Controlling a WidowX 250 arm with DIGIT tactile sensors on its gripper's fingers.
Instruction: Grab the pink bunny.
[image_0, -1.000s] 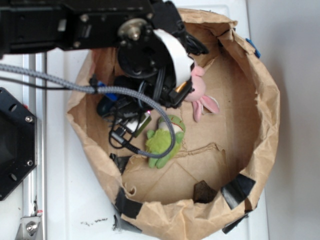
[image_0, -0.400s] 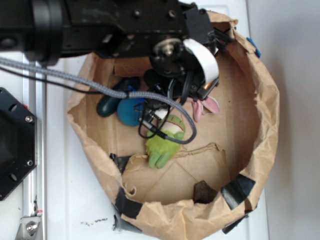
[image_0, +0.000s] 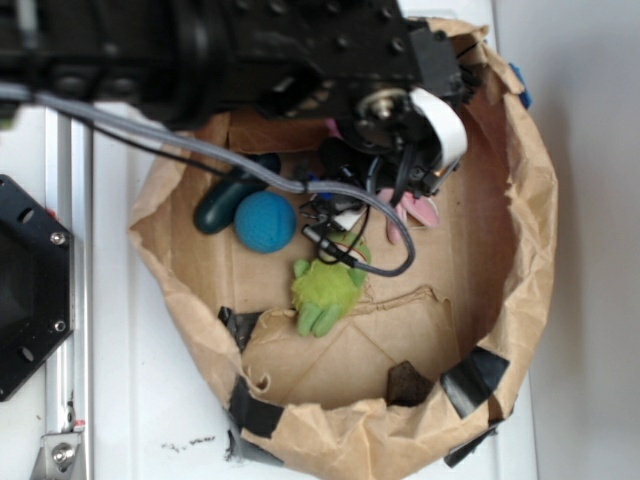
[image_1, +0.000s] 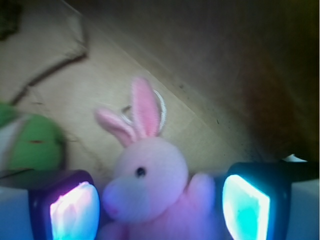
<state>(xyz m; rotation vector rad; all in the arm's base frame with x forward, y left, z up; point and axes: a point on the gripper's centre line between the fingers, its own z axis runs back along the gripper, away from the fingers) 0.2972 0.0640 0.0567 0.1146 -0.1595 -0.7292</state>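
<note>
You had the gripper (image_1: 159, 200) spread wide with the pink bunny (image_1: 150, 187) sitting between its two fingers (image_1: 75, 210), neither pad visibly pressing on the plush. The bunny lay on the floor of the paper bag (image_0: 520, 260), near its wall and just beside the green plush toy (image_0: 325, 290). Lining up looked done; closing and lifting were left.
</note>
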